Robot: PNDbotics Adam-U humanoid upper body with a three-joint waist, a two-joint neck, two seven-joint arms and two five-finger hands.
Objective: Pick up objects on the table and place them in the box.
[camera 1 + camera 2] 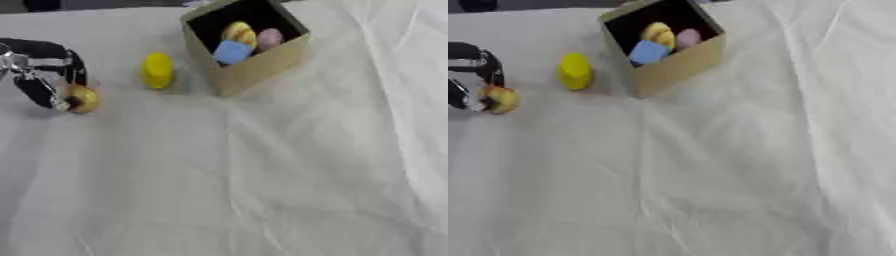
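White-clothed worktop (289,190), cardboard box (262,67) at far centre holding yellow piece (240,33), pink piece (269,38), blue block (233,52). Left hand (39,67) at far left edge, fingers (39,95) curled round small yellow-brown ball (82,99) on the cloth. Yellow cylinder (157,70) upright between ball and box, touching neither.

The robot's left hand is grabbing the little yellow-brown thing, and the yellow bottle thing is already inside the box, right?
Not quite. The yellow object stands on the cloth beside the box, not inside it; the left eye view shows this. The left hand is indeed at the yellow-brown piece.
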